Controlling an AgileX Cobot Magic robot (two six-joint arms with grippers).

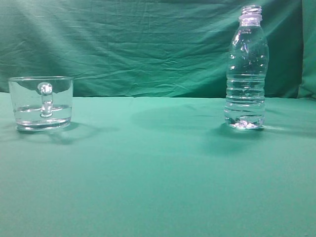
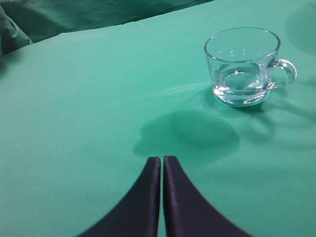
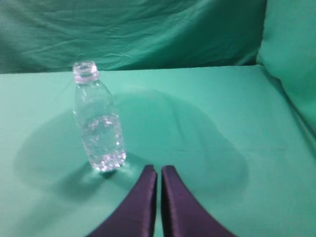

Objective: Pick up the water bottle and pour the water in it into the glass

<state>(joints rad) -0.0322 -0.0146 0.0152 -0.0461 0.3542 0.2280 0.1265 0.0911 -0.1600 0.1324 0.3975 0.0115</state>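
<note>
The water bottle [image 1: 246, 69] stands upright and capless on the green cloth at the right; it also shows in the right wrist view [image 3: 98, 126]. The glass [image 1: 41, 102], a clear mug with a handle, stands at the left with a shallow layer of water [image 1: 42, 109] in it; it also shows in the left wrist view [image 2: 243, 65]. My left gripper [image 2: 162, 159] is shut and empty, above the cloth, short of the glass. My right gripper [image 3: 158, 169] is shut and empty, to the right of the bottle's base and nearer the camera. Neither gripper shows in the exterior view.
A green cloth covers the table [image 1: 158, 173] and hangs as a backdrop [image 1: 138, 44]. A raised fold of cloth stands at the right side [image 3: 291, 54].
</note>
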